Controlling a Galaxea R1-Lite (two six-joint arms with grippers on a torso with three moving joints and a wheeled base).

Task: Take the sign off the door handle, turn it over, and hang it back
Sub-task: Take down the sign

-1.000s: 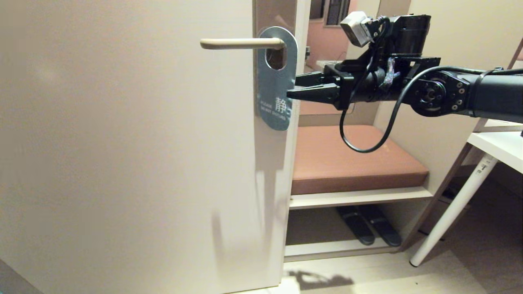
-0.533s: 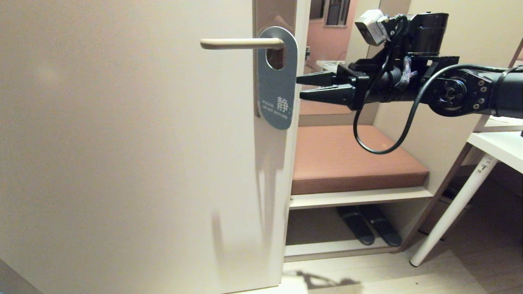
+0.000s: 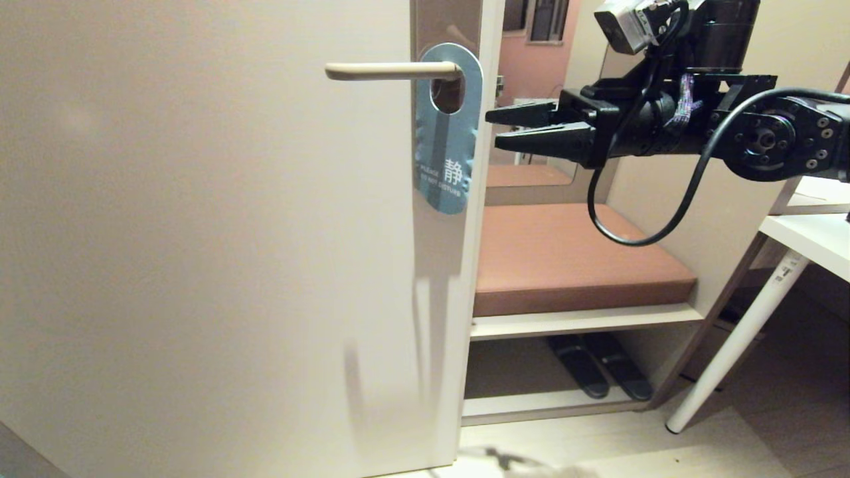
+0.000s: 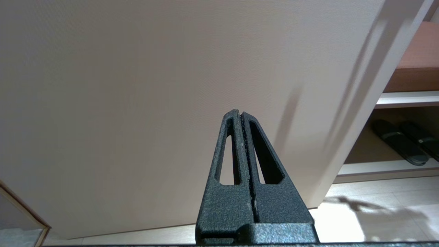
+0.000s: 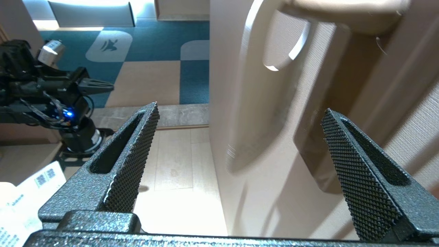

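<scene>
The sign [image 3: 446,133] hangs by its round hole on the cream door handle [image 3: 392,70], blue face toward the head camera, its lower end slightly askew. The handle sits on a tall brownish-grey backplate [image 3: 445,20]. My right gripper [image 3: 495,128] is open, level with the sign's middle and just to its right, with a small gap between them. In the right wrist view the sign's pale back [image 5: 260,103] and the handle [image 5: 343,13] lie ahead of the wide-apart right gripper [image 5: 240,108]. My left gripper [image 4: 240,113] is shut and empty, facing the lower door.
The beige door [image 3: 199,232] fills the left of the head view. Past its edge is a bench with a brown cushion [image 3: 571,259], and dark slippers [image 3: 597,372] on the shelf below. A white table leg [image 3: 737,345] slants at the right.
My right gripper has let go of the sign's edge, opened wider and drawn back to the right and upward. The sign has settled on the handle, its lower end swinging slightly.
</scene>
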